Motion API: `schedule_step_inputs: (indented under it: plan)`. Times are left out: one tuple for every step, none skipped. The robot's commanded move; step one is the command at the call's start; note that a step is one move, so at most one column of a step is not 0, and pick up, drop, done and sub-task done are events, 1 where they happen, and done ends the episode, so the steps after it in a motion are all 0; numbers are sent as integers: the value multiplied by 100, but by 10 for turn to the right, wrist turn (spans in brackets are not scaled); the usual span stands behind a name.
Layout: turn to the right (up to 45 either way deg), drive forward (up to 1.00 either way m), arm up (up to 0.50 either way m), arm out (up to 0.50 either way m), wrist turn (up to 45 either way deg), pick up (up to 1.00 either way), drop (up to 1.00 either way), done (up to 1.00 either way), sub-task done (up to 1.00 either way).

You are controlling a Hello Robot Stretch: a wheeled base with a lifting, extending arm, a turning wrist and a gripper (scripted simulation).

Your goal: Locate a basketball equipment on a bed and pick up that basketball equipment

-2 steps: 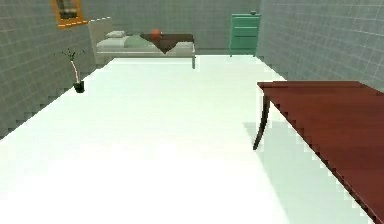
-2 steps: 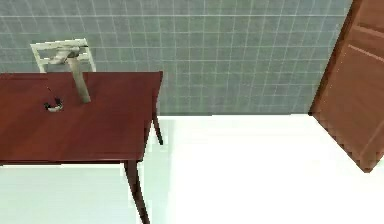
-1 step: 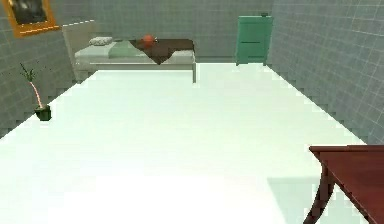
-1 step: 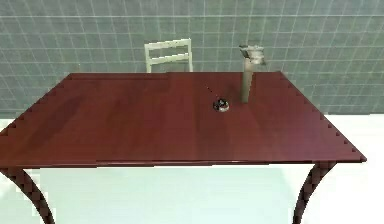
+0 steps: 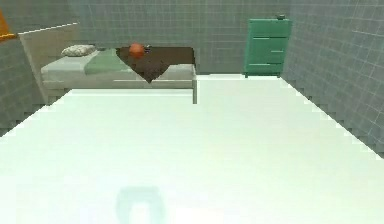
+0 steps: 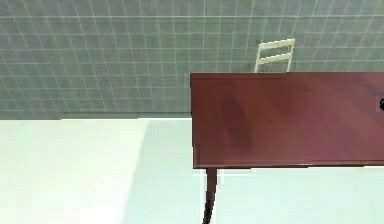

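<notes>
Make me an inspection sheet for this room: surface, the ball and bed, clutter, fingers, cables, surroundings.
Surface: pale bare floor stretches ahead to the bed.
Job's things: orange ball lies on the bed, on a dark brown blanket.
Clutter: pillow at the bed's head.
Fingers: nothing seen.
Cables: nothing seen.
Surroundings: green dresser by the tiled wall; in the arm side view, a dark red table with a white chair behind it.
</notes>
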Motion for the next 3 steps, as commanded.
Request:
schedule_step_inputs:
  plan:
    - [30,0,0,0,0,0,0,0,0]
    - [0,100,0,0,0,0,0,0,0]
    - [0,100,0,0,0,0,0,0,0]
